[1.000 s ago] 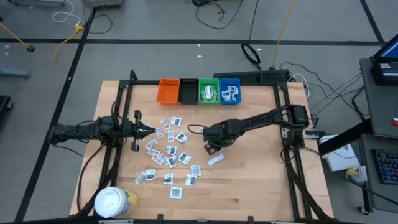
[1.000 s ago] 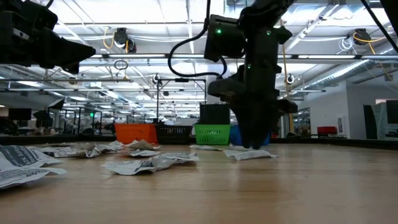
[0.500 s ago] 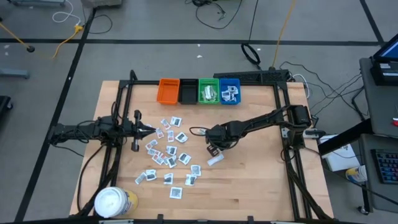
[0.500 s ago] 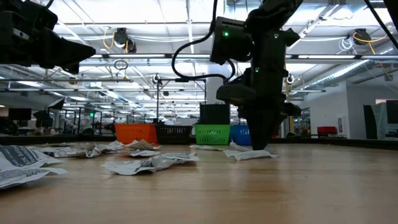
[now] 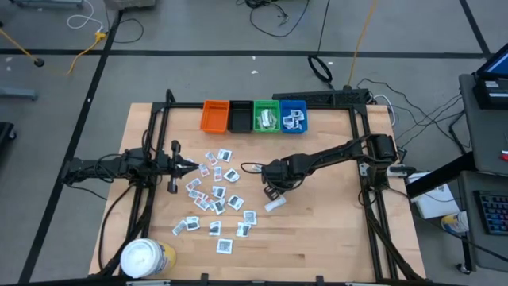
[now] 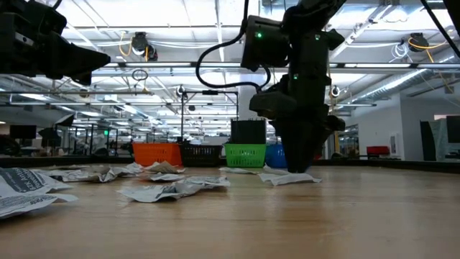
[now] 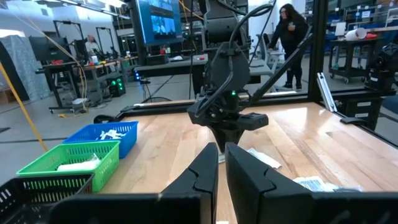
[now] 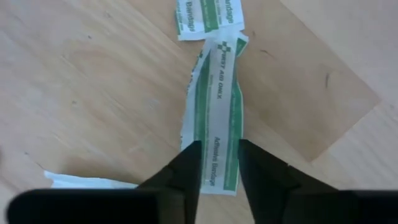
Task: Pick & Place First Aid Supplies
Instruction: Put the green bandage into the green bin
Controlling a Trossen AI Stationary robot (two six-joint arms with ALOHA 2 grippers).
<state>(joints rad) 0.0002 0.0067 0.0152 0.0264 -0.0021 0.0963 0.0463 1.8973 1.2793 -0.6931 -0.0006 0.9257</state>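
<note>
Many small first aid packets point(image 5: 214, 191) lie flat and scattered on the wooden table. A green-white strip wrapper point(image 8: 217, 112) lies flat a little to their right, also visible from above point(image 5: 275, 204). My right gripper point(image 8: 221, 171) points down over that strip's near end, close to the table point(image 6: 298, 169), fingers apart by less than the strip's width. My left gripper point(image 5: 193, 165) is shut and hovers level at the left side of the scatter, touching nothing; its fingers point(image 7: 222, 165) point toward the right arm. My right gripper stands over one end of the strip wrapper point(image 8: 219, 177), coming from above and pointing down, with one finger point(image 8: 186, 168) over each long edge. I cannot tell whether the fingers touch it. The strip lies flat on the table, along the gap between the fingers.
Orange point(image 5: 214, 116), black point(image 5: 240, 116), green point(image 5: 266, 117) and blue point(image 5: 293, 117) bins line the far edge; the green and blue ones hold packets. A white-lidded yellow tub point(image 5: 147, 258) stands at the near left corner. Another green-white wrapper point(image 8: 208, 15) lies just beyond the strip.
My right gripper has shifted slightly toward the table's right edge while staying low over the strip wrapper.
</note>
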